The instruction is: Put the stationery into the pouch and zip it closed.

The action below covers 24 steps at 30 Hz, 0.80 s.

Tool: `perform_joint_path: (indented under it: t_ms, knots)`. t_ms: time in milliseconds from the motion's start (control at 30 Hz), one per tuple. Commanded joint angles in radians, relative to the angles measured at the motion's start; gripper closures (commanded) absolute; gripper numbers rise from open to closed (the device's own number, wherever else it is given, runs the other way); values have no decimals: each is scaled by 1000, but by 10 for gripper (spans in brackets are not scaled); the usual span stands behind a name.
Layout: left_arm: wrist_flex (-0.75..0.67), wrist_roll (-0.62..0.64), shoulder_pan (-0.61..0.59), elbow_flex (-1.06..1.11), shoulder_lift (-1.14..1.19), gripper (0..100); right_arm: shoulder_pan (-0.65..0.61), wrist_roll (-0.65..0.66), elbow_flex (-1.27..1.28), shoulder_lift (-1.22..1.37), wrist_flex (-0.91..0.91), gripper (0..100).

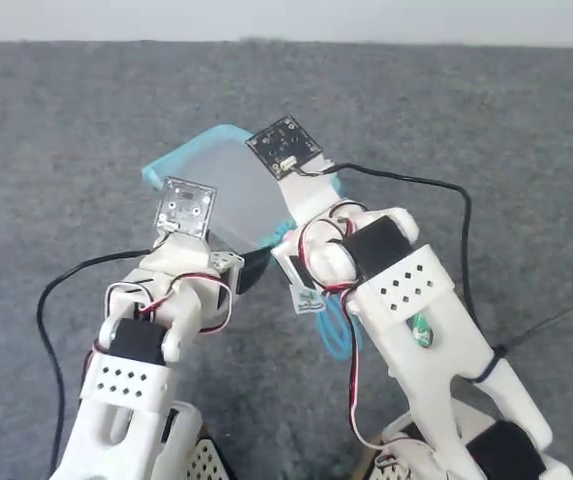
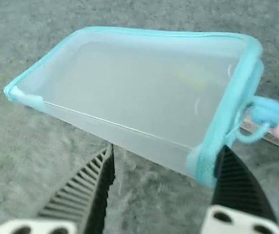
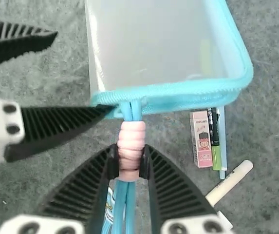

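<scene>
Nearest, the right arm (image 1: 416, 300) and left arm (image 1: 146, 335) lean over the grey counter (image 1: 66, 120), with the translucent, teal-edged pouch (image 2: 139, 92) between them. Soft and light, it will likely buckle unless a corner is pinned. Left tool (image 2: 167, 151) gapes wide, one finger (image 2: 236, 185) touching the pouch's corner. Stationery (image 3: 210, 141) lies outside, just beside the pouch. Right tool (image 3: 129, 157) is clamped on the pink pull (image 3: 131, 136), the sensible hold for zipping.
</scene>
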Motion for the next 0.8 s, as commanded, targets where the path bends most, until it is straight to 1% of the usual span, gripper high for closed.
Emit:
perform_joint_path:
  t_ms: [0, 133, 233, 367, 467, 567, 767]
  knots:
    - [-37, -5, -63, -13, -15, 687, 10, 31, -55, -25, 25, 992]
    - [-68, -3, -126, -10, -15, 687, 10, 48, -12, -65, 35, 992]
    - [-81, 0, -153, -12, -15, 687, 10, 92, 55, -107, 28, 992]
    - [-87, 2, -155, -13, -15, 687, 10, 107, 138, -145, 27, 992]
    - [-87, 3, -157, -13, -21, 687, 10, 143, 184, -159, 18, 992]
    - [-87, 28, -157, -15, -18, 687, 10, 146, 250, -163, -19, 992]
    - [-87, 29, -158, -15, -17, 687, 10, 147, 334, -163, -59, 992]
